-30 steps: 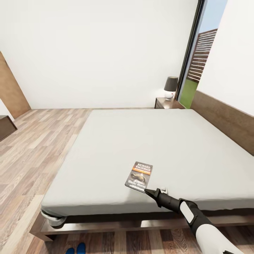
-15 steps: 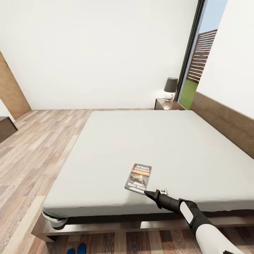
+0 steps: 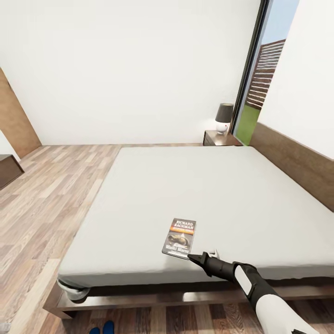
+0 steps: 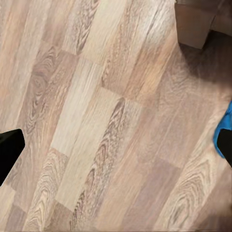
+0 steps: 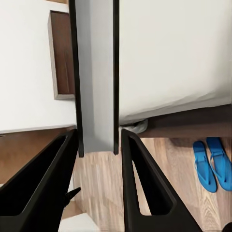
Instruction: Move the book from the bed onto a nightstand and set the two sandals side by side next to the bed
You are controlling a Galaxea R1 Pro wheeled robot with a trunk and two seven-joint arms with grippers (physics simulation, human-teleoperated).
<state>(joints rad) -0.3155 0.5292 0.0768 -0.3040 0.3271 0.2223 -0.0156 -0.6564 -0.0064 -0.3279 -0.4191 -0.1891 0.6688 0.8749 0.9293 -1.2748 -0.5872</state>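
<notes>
The book (image 3: 179,237), dark with an orange band, is held just above the foot of the light-grey bed (image 3: 208,185). My right gripper (image 3: 190,255) is at its near right corner. In the right wrist view the gripper (image 5: 99,137) has its fingers drawn in on either side of the book's grey page edge (image 5: 96,72), shut on it. Two blue sandals (image 5: 212,164) lie side by side on the floor by the foot of the bed, their tips (image 3: 103,328) at the head view's lower edge. My left gripper (image 4: 116,145) hangs open over bare floor. A nightstand (image 3: 218,138) stands beyond the bed.
A lamp (image 3: 224,117) stands on the nightstand beside the tall window (image 3: 260,83). The headboard (image 3: 297,162) runs along the bed's right side. Wood-plank floor (image 3: 46,195) lies to the left of the bed. A dark cabinet corner (image 3: 7,169) shows at the far left.
The whole head view has drifted slightly. My right gripper has stayed at the book's near corner, and both have edged a little left above the mattress.
</notes>
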